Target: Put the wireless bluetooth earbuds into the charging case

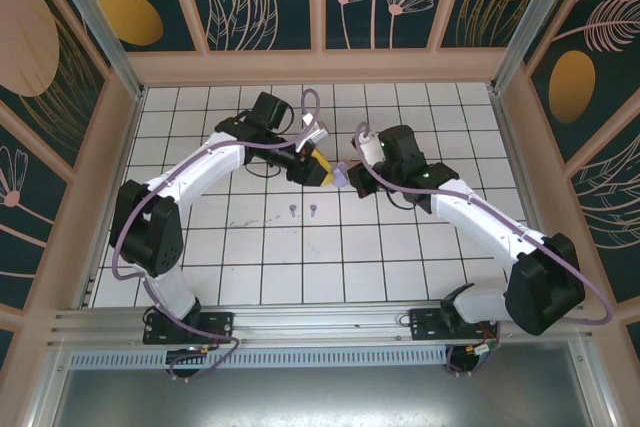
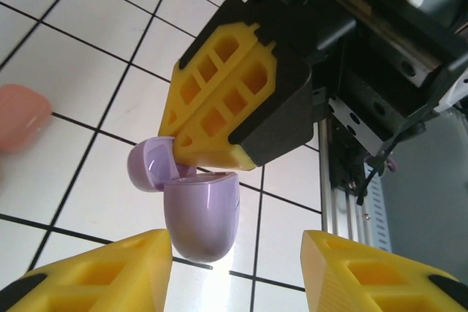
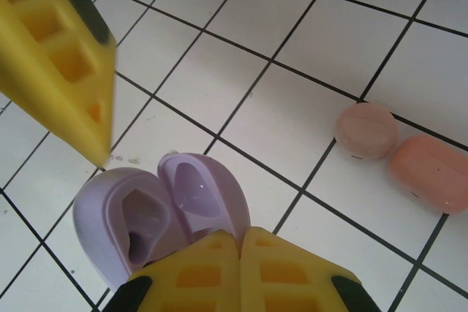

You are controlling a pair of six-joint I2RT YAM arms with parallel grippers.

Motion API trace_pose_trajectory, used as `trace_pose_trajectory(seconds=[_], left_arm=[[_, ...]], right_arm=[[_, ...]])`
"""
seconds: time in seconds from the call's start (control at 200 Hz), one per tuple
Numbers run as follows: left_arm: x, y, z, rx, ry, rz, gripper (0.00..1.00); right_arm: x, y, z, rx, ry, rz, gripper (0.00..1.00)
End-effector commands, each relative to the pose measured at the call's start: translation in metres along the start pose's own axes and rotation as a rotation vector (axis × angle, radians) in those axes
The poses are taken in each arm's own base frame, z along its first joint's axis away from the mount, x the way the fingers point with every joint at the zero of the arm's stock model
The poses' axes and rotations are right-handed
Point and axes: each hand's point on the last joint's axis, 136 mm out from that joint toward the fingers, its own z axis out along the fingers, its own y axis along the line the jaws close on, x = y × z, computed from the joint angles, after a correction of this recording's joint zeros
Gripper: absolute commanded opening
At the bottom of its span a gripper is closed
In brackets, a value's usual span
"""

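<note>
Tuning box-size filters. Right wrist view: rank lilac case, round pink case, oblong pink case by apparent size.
1. lilac case: largest, but nearest the camera.
2. oblong pink case, then 3. round pink case: oblong clearly bigger, though cropped by frame edge.

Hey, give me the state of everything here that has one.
Lilac case: open, lid up.
Right tool: shut on lilac case.
Left tool: open.
Earbuds: two loose on the table, not in a case.
Pink cases: look closed.
</note>
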Motion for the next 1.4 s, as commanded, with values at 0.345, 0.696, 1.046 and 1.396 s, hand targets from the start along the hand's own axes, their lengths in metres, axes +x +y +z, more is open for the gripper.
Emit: trace_pose_trajectory(seconds=[0.345, 0.696, 1.046, 1.396], left_arm=[[0.003, -0.006, 0.007, 0.097, 0.001, -0.005, 0.48], [0.004, -0.006, 0.008, 0.108, -0.001, -0.004, 0.40], [-0.001, -0.009, 0.008, 0.128, -0.037, 0.009, 0.09], [-0.037, 0.015, -0.030, -0.107, -0.348, 0.009, 0.00]], right_arm=[[-0.020, 0.022, 0.001, -0.058, -0.021, -0.037, 0.00], [-0.020, 0.020, 0.003, -0.048, -0.023, -0.033, 0.00], [-0.031, 0.020, -0.002, -0.034, -0.056, -0.022, 0.00], [-0.049, 0.017, -0.049, 0.015, -0.171, 0.063, 0.55]])
